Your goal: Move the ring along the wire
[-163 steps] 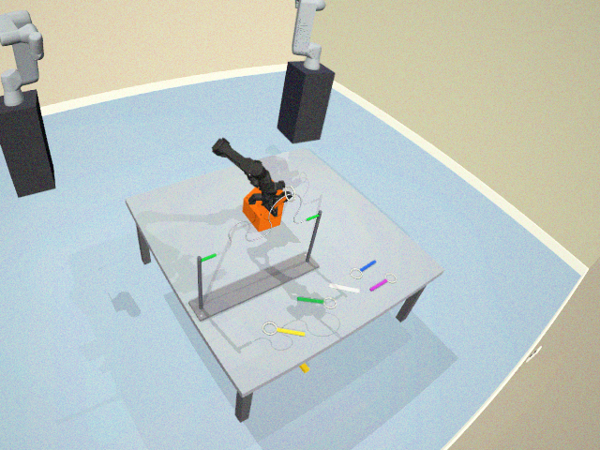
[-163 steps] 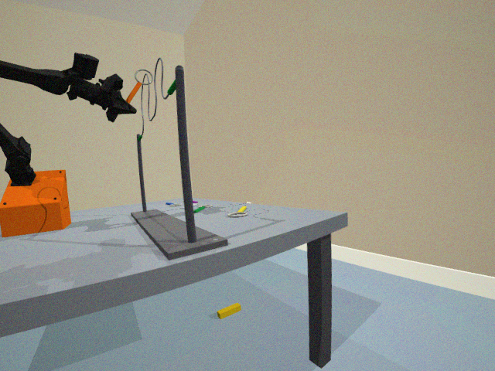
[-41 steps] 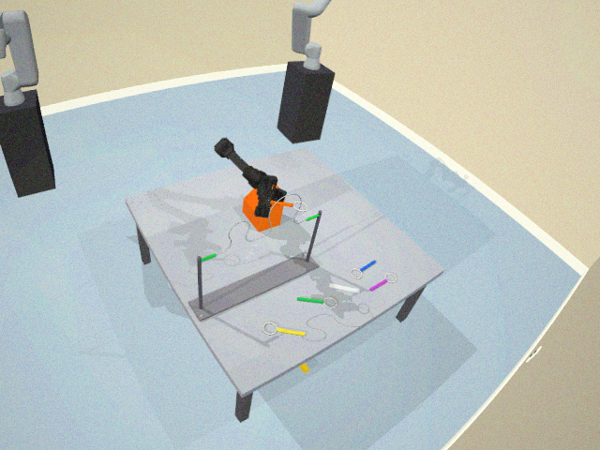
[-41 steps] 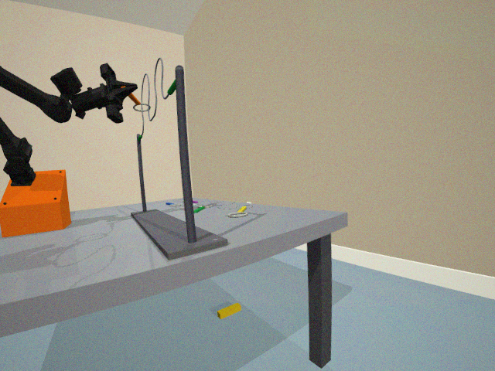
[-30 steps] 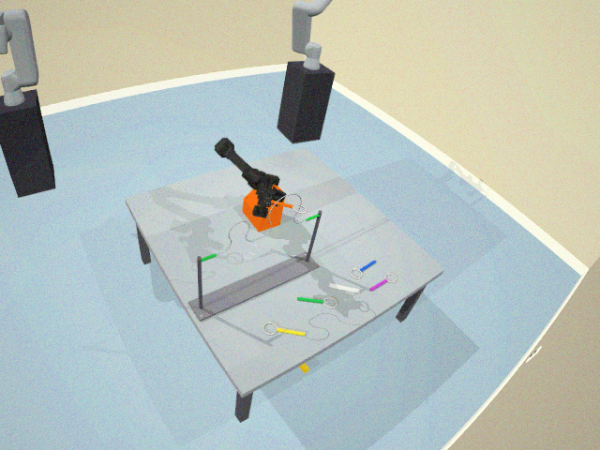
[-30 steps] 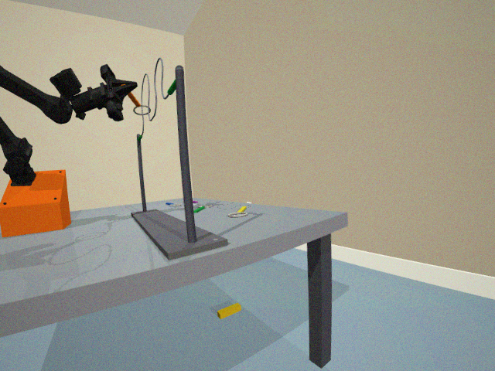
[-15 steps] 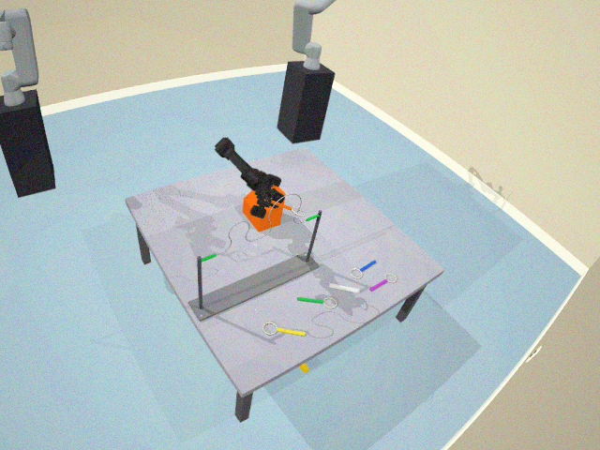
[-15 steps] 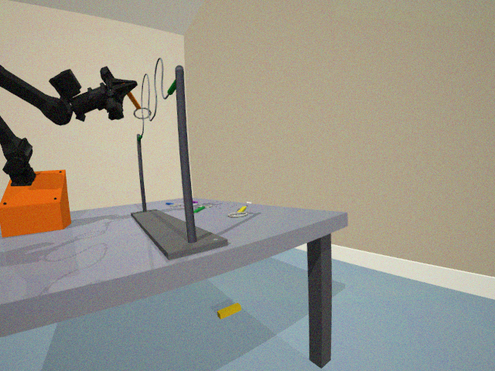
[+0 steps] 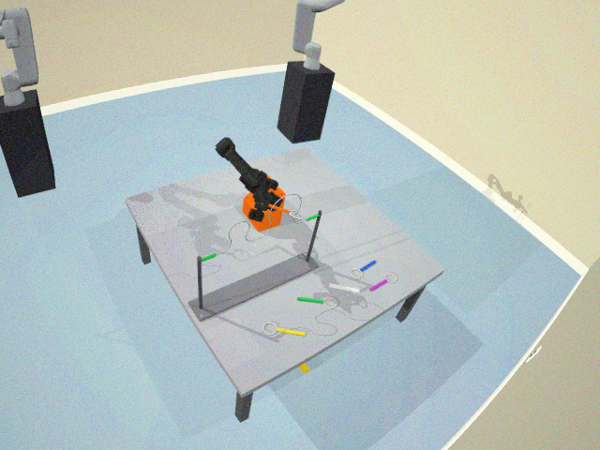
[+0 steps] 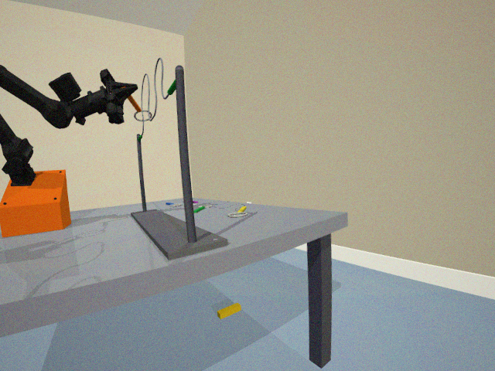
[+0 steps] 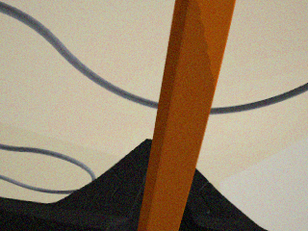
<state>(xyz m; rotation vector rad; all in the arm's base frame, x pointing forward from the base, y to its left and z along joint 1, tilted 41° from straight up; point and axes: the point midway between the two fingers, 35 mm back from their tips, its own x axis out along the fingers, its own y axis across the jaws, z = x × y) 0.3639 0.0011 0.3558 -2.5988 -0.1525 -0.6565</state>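
Observation:
My gripper [image 9: 277,207] [image 10: 124,92] [image 11: 157,149] is shut on the orange handle [image 9: 288,211] [image 10: 134,104] [image 11: 192,90]. It holds the handle high above the table, and the handle slopes down to its ring [image 9: 296,216] [image 10: 142,115]. The ring circles the thin grey wire [image 10: 160,76] [image 11: 115,90] just above the green part [image 9: 312,217] [image 10: 138,137] by the right post [image 9: 313,239], which is the far post [image 10: 141,175] in the exterior view. I cannot tell whether ring and wire touch. The other post [image 9: 199,283] [image 10: 183,159] carries its own green part [image 9: 208,257] [image 10: 172,86].
Both posts stand on a grey base plate [image 9: 256,285] [image 10: 168,235]. The arm's orange base [image 9: 263,220] [image 10: 33,203] is behind it. Spare rings with blue [image 9: 367,265], magenta [image 9: 378,285], white [image 9: 345,287], green [image 9: 309,300] and yellow [image 9: 291,332] handles lie in front. A yellow block [image 9: 304,367] [image 10: 229,310] lies on the floor.

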